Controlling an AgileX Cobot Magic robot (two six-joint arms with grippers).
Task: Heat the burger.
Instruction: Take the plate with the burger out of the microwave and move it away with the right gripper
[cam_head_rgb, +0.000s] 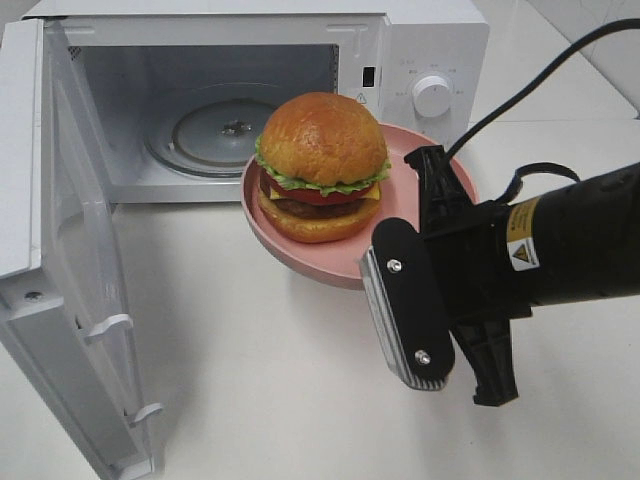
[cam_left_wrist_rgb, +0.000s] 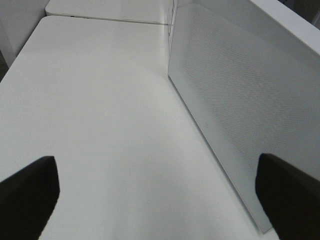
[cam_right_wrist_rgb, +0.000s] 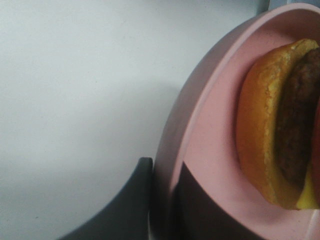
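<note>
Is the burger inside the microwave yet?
Not yet. The burger sits on the pink plate, held up in front of the open microwave. The glass turntable inside has nothing on it.
</note>
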